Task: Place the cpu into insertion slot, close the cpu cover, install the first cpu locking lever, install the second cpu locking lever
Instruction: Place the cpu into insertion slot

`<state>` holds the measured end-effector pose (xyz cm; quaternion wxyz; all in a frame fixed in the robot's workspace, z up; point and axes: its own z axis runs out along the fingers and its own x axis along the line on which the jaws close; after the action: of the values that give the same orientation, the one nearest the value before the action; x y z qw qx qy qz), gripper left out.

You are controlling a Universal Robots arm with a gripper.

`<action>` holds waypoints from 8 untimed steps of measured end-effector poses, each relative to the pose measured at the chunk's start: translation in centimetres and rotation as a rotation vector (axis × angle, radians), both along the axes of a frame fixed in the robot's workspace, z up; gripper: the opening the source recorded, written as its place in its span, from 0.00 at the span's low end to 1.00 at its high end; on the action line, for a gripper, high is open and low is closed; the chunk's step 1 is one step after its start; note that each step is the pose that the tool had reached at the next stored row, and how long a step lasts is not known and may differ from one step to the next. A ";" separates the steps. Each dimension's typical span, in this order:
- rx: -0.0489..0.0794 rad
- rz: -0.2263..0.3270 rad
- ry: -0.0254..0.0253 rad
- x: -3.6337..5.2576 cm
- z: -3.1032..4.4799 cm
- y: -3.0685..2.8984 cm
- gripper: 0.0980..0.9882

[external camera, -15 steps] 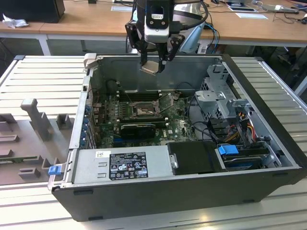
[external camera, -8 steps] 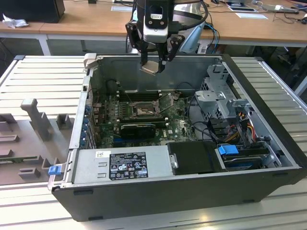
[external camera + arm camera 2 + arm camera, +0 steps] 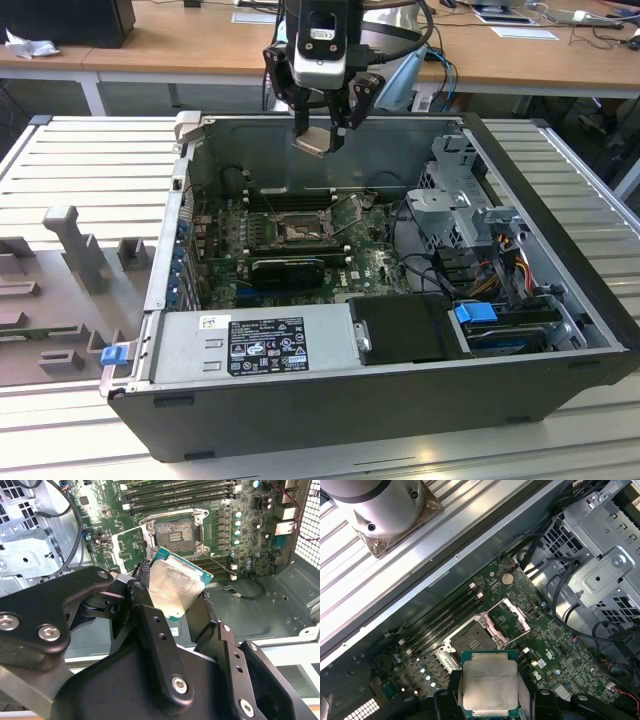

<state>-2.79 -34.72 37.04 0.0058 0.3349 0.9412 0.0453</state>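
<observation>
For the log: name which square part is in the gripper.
The cpu, silver-faced, held in the gripper; the insertion slot and the cpu cover sit on the board.

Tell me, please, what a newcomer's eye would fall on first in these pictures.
The tool holds the pale cpu above the open computer case, over its far wall in the exterior view. Below, the insertion slot lies bare on the green motherboard, its cpu cover swung open beside it.

A ribbed aluminium table is carrying an open black computer case, which is lying on its side across the middle with its interior facing up. Toward the exterior view's left, a grey fixture plate with upright blocks is resting on the slats, just beside the case.
</observation>
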 end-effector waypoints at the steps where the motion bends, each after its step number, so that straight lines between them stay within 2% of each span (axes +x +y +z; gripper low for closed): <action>1: 0.000 -0.004 -0.0001 0.00 0.00 0.00 0.49; 8: 0.000 -0.044 0.0000 0.00 0.00 0.00 0.49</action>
<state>-2.79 -34.72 37.03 0.0068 0.3555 0.9336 0.0452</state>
